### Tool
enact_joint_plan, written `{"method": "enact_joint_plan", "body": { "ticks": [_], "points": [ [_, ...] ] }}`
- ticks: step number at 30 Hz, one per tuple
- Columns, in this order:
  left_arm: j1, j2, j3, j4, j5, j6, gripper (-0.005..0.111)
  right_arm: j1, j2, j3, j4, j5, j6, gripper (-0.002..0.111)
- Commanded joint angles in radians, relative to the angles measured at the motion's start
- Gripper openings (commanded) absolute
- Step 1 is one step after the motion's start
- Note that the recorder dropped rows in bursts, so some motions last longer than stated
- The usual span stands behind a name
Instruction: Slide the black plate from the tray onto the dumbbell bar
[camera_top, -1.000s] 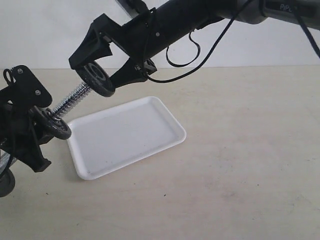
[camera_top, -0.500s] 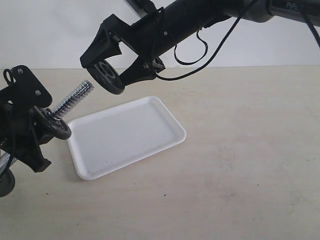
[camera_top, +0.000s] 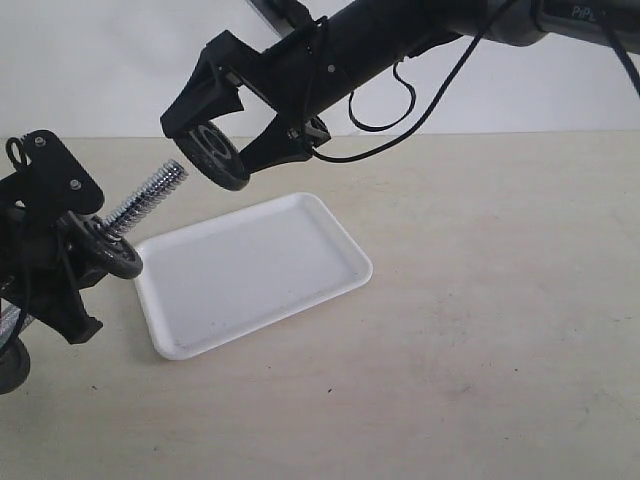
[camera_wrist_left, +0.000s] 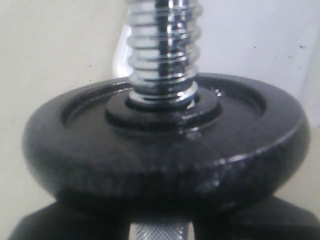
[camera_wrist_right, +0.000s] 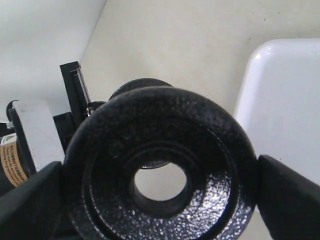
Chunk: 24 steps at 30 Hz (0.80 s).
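A sliver of open air parts the plate (camera_top: 215, 158) from the threaded tip of the bar (camera_top: 143, 201). Lower on that bar, another disc (camera_top: 112, 252) blocks the way. The tray (camera_top: 250, 270) below lies bare, with open table (camera_top: 490, 330) to its right.

right arm (camera_top: 400, 35): I am reaching in from the upper right and across the middle, my forearm slanting down toward the left.
right gripper (camera_top: 213, 148): I am holding it up in the air, pointing down and left.
right fingers (camera_wrist_right: 30, 205): I am spreading them wide and clamping the black plate (camera_top: 220, 160) by opposite sides of its rim.
left gripper (camera_top: 62, 250): I am sitting low at the left edge.
left fingers (camera_wrist_left: 45, 227): I am gripping the dumbbell bar (camera_top: 145, 200), angling it up toward my right gripper.
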Motion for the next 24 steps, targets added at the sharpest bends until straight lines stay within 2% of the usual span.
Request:
{"method": "enact_joint_plan", "body": {
  "ticks": [1,8,24],
  "points": [
    [0.002,-0.04,-0.032,0.025,-0.577,-0.012,0.004,0.007,-0.027,-0.013,0.064,0.006,-0.035,0.0],
    [0.002,-0.04,-0.032,0.013,-0.577,-0.021,0.004,0.04,-0.005,-0.013,0.077,0.006,-0.044,0.0],
    [0.002,-0.04,-0.032,0.013,-0.573,-0.046,0.004,0.044,0.017,-0.013,0.103,0.006,-0.045,0.0]
  ]
}}
